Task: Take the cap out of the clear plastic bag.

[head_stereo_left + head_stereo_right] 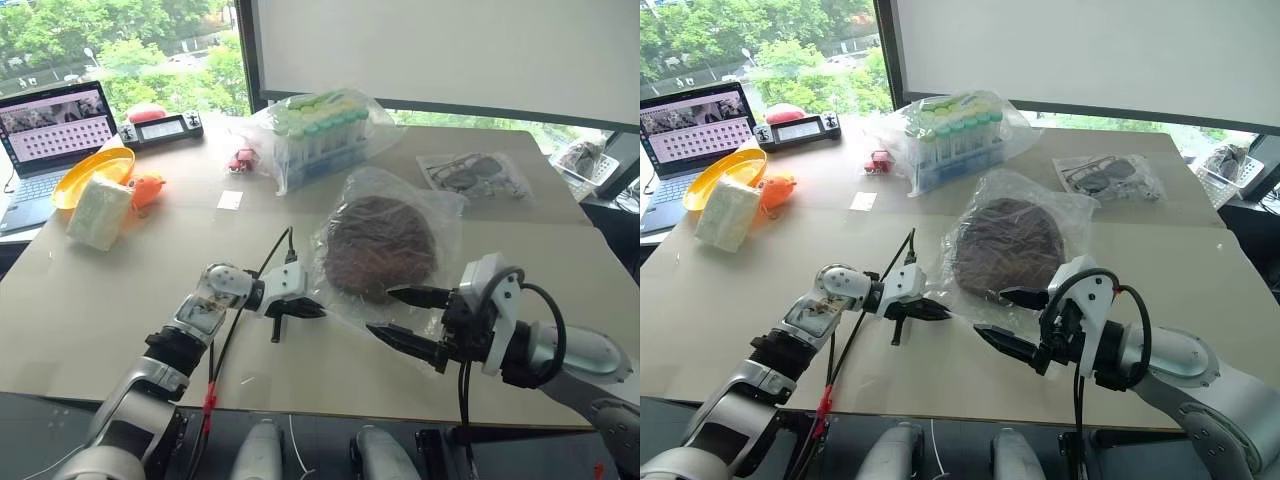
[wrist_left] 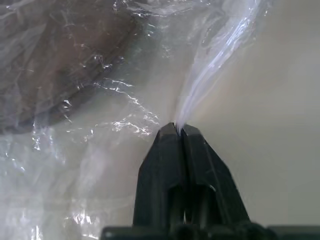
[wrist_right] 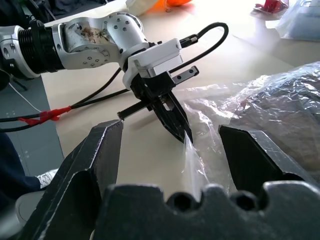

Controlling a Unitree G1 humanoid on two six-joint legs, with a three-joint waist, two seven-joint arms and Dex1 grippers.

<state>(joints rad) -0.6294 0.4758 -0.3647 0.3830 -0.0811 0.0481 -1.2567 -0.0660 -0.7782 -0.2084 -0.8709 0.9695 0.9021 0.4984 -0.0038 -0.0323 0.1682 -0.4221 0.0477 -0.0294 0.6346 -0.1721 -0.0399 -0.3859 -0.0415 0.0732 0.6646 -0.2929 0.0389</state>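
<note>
Beige tabletop [image 1: 120,300] by a window, trees outside. Lying near the middle of the table: the round, flat brown fabric cap [image 1: 380,246], sealed inside the large crinkly clear plastic bag [image 1: 440,205], flat on the surface.

Left gripper [image 1: 316,309]: black fingers pressed together, pinching a thin fold of the bag's near edge, film pulled taut into a ridge.

Right gripper [image 1: 404,316]: black fingers spread wide, hovering just beside the bag's near edge, holding nothing.

Probable step: anchoring the bag before reaching for the cap.

- Keeping the left pinch firm; thin film slipping out easily.
- Lifting the pinched fold slightly, likely parting the mouth.
- Guiding the right fingers into the opening, not over the film.
- Gripping the cap's rim, avoiding plastic between the fingers.
- Pulling cap and bag in opposite directions.
</note>
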